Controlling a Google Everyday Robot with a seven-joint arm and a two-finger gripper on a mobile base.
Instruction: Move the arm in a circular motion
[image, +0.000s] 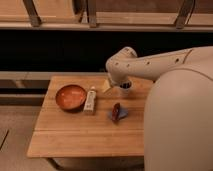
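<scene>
Wooden surface (75, 142) viewed from above, red bowl (70, 96) set at left, white bottle (91, 99) laid just beside it, pale-yellow gripper (107, 85) held low over the far edge, its grip state cannot be told, cream-white arm (150, 65) extended in from the right.

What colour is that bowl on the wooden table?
The bowl is orange-red, clearest in the camera view. The gripper hangs over the table near it.

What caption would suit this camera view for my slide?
Cream-white arm bends over a wooden table, its gripper hanging near an orange bowl and a small white bottle.
</scene>
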